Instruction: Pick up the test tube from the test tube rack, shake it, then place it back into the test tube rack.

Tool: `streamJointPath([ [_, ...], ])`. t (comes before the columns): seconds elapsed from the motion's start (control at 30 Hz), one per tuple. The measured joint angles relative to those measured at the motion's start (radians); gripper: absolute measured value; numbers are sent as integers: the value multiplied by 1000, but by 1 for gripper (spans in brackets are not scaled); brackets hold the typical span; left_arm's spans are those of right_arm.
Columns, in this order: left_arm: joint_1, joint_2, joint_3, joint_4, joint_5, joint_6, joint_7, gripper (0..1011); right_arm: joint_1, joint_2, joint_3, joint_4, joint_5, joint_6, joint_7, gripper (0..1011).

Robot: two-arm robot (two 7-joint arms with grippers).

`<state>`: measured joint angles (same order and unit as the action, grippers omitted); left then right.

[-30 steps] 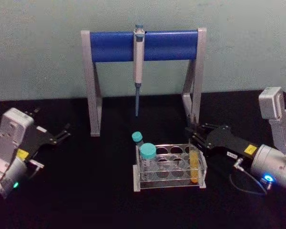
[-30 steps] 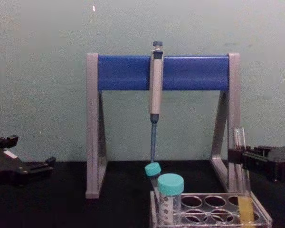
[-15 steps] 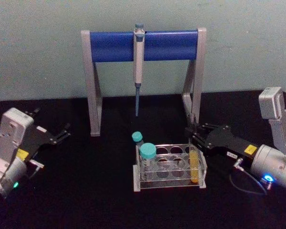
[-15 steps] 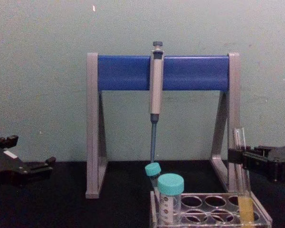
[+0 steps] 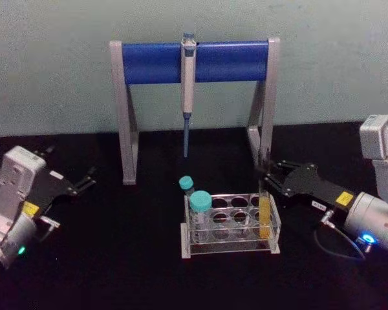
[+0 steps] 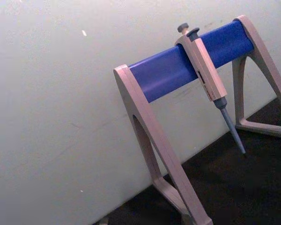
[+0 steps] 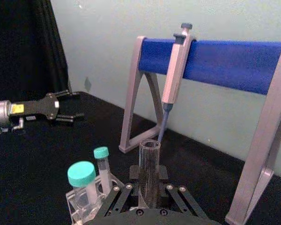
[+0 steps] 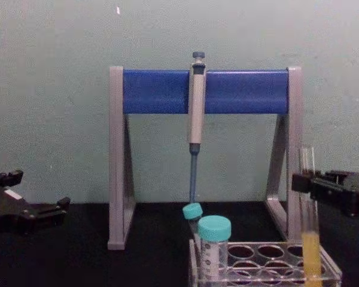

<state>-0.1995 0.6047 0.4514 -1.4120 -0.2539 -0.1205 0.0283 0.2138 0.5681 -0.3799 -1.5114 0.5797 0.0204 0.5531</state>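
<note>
The test tube (image 5: 265,216) is a slim clear tube with yellow-orange liquid in its lower part. It stands upright with its lower end still inside the right end of the clear test tube rack (image 5: 229,249). My right gripper (image 5: 266,174) is shut on the tube's upper part, seen from the side in the chest view (image 8: 304,181). In the right wrist view the test tube (image 7: 149,168) rises between the two black fingers (image 7: 132,174). My left gripper (image 5: 84,181) rests open at the far left, well away from the rack.
Two teal-capped tubes (image 5: 200,204) (image 5: 186,185) stand at the rack's left end. Behind the rack is a grey-and-blue pipette stand (image 5: 226,61) with a pipette (image 5: 188,77) hanging from it. The stand's right leg (image 5: 262,123) is close behind my right gripper.
My right gripper has risen a little with the test tube, so the liquid sits higher above the rack. The left arm has not moved.
</note>
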Motion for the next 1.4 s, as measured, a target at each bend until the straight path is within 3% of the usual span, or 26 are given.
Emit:
streamJointPath([
  [0.8, 0, 0, 0, 0, 0, 0, 0, 1001, -23, 15, 41, -71, 52, -57, 15, 229],
  [1.17, 0, 0, 0, 0, 0, 0, 0, 1001, -10, -16, 80, -72, -3, -101, -70, 229],
  [1.4, 0, 0, 0, 0, 0, 0, 0, 1001, 16, -48, 87, -40, -30, -107, -81, 229],
])
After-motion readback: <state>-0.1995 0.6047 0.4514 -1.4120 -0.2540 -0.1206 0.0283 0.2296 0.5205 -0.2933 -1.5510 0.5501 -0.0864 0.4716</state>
